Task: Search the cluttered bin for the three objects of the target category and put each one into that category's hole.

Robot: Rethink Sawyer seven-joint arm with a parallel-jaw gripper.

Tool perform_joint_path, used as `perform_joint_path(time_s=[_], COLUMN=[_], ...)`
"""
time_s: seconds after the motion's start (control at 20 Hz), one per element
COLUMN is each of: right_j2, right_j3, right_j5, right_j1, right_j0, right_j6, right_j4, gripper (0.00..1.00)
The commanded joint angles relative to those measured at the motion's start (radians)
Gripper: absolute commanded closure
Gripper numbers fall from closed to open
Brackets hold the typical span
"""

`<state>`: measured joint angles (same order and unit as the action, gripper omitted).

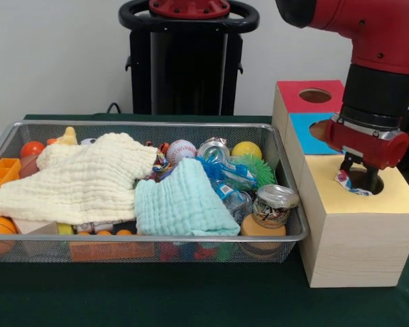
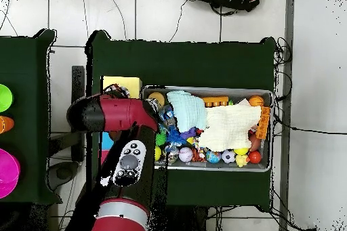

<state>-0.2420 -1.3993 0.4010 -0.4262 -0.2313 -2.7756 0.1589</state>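
Between fingers (image 1: 358, 178), over yellow box's hole (image 1: 365, 182): we see them pinching crumpled wrapper (image 1: 343, 180). Risk: wrapper snags hole rim, lands on lid.

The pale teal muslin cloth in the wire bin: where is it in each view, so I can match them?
Front view: the pale teal muslin cloth lies in the near middle of the wire mesh bin, right of the cream muslin cloth.
Overhead view: it is at the bin's upper left, left of the cream cloth.
Shared landmark: the yellow-topped wooden box.
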Motion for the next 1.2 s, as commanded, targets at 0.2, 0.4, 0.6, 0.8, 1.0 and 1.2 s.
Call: perform_joint_path(time_s=[0.2, 0.4, 0.6, 0.8, 1.0, 1.2], right_j2=[0.088, 0.049, 0.074, 0.102, 0.120, 0.150], right_j3=[-0.153, -0.131, -0.163, -0.185, -0.209, -0.240], right_j5=[0.186, 0.289, 0.287, 0.264, 0.302, 0.383], right_j1=[-0.114, -0.172, -0.199, -0.203, -0.249, -0.327], right_j0=[0.075, 0.040, 0.048, 0.066, 0.078, 0.104], right_j6=[0.127, 0.121, 0.110, 0.101, 0.114, 0.156], right_j4=[-0.092, -0.118, -0.115, -0.118, -0.113, -0.098], gripper=[0.00, 0.00, 0.00, 0.00, 0.00, 0.00])
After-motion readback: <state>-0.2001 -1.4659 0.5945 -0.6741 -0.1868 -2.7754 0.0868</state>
